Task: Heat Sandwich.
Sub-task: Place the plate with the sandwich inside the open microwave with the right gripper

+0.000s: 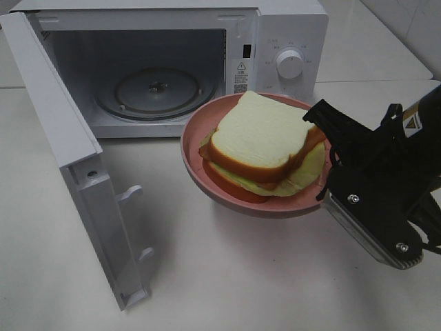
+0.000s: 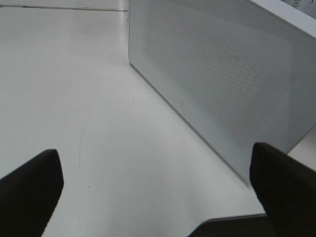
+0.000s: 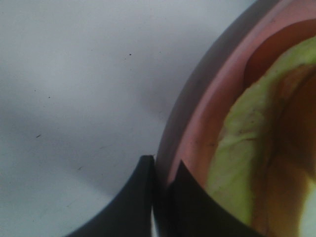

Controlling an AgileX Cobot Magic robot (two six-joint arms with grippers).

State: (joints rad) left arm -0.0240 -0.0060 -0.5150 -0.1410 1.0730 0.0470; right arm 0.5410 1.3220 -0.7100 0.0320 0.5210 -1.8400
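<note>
Standing open at the far left, the microwave door [image 1: 83,172] swings out over the white desk [image 1: 241,283], its latch hooks facing the camera. The left end effector [image 2: 158,197] shows only in its own wrist view, its jaws spread wide and holding nothing, with the door's dotted outer panel just ahead of it. Behind the door, the microwave [image 1: 289,24] shows a bare cavity with a glass turntable [image 1: 157,89] on its floor, and a round dial [image 1: 290,64] sits on the control panel to the right. In front of that panel a pink plate [image 1: 196,162] appears raised off the desk, tilted slightly. The sandwich [image 1: 265,134] lies on it, thick white bread with tan crust over pale yellow-green filling. At the plate's right edge the right end effector [image 1: 322,127] is pinched narrowly onto the rim.
</note>
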